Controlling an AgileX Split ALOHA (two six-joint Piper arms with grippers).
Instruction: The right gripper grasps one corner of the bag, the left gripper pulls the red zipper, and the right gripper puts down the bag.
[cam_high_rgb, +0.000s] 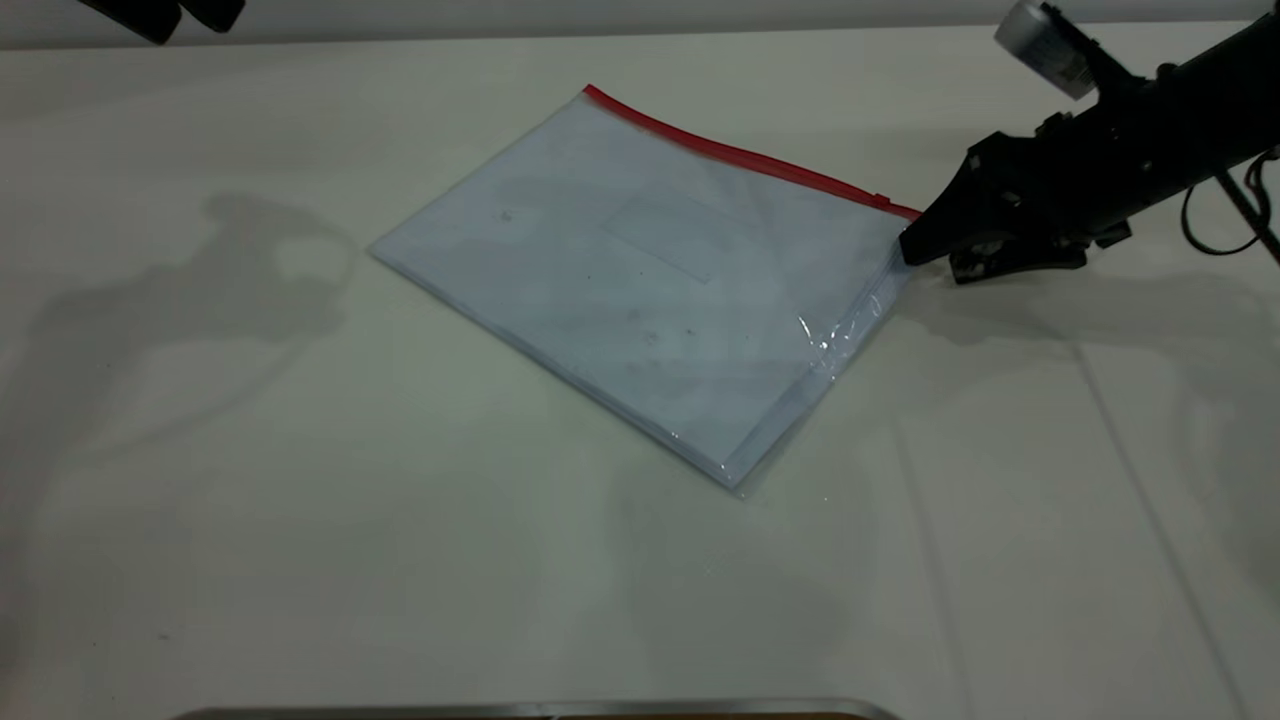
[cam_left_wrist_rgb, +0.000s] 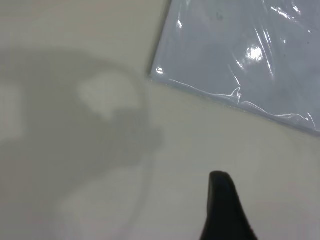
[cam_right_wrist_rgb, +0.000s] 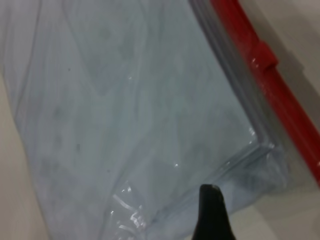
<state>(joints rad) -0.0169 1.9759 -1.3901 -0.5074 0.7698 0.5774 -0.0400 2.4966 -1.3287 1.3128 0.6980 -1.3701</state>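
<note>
The bag (cam_high_rgb: 650, 280) lies flat on the white table, a clear pouch with white paper inside. The red zipper (cam_high_rgb: 740, 155) runs along its far edge, with the slider tab (cam_high_rgb: 882, 200) near the right corner. My right gripper (cam_high_rgb: 908, 250) is at that right corner and is open at the bag's side edge just below the zipper's end. In the right wrist view its tip (cam_right_wrist_rgb: 210, 197) overlaps the crinkled edge of the bag (cam_right_wrist_rgb: 125, 100), beside the zipper (cam_right_wrist_rgb: 260, 60). My left gripper (cam_high_rgb: 170, 15) is parked high at the far left, open, away from the bag (cam_left_wrist_rgb: 240, 45).
The table (cam_high_rgb: 300, 520) is bare white around the bag. A metal edge (cam_high_rgb: 540, 710) runs along the near side. The right arm's cable (cam_high_rgb: 1215, 225) hangs at the far right.
</note>
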